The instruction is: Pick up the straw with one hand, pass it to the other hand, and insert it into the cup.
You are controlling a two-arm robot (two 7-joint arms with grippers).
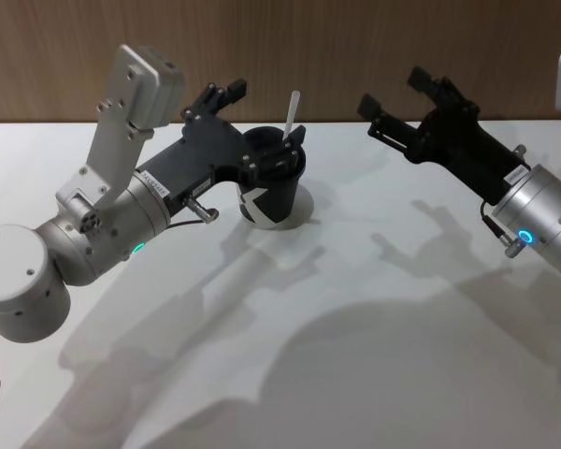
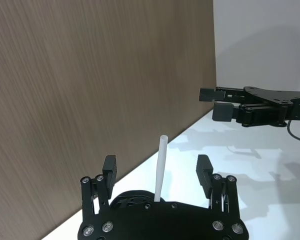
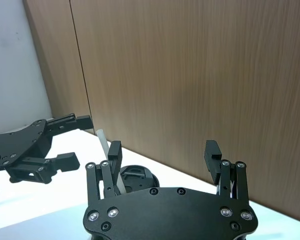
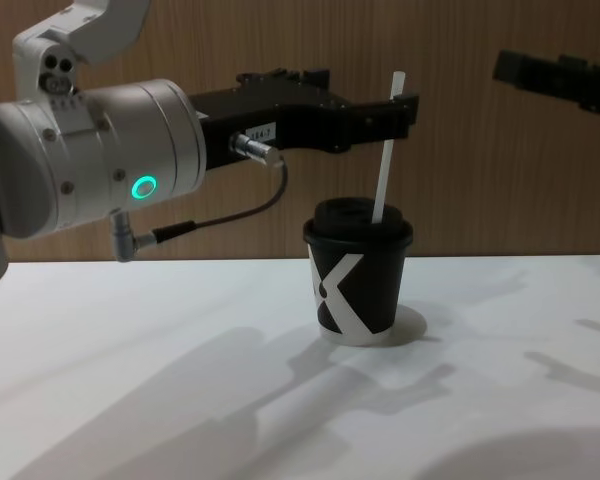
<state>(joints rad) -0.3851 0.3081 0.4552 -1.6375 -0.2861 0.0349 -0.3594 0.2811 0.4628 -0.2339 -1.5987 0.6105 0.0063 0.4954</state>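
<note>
Straw [image 4: 384,160] is standing in the cup [image 4: 358,282] between the spread fingers of the left pincer [image 2: 159,172]; withdrawing straight back seems safest. Right pincer [image 1: 399,108] is hanging open, well apart.

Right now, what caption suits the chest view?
Straw stands in the lidded cup; open left gripper beside its top.

Straw [image 4: 385,150]: thin white tube, standing slightly tilted in the cup's lid.
Cup [image 4: 357,283]: black paper, white X mark, domed lid, upright on table.
</note>
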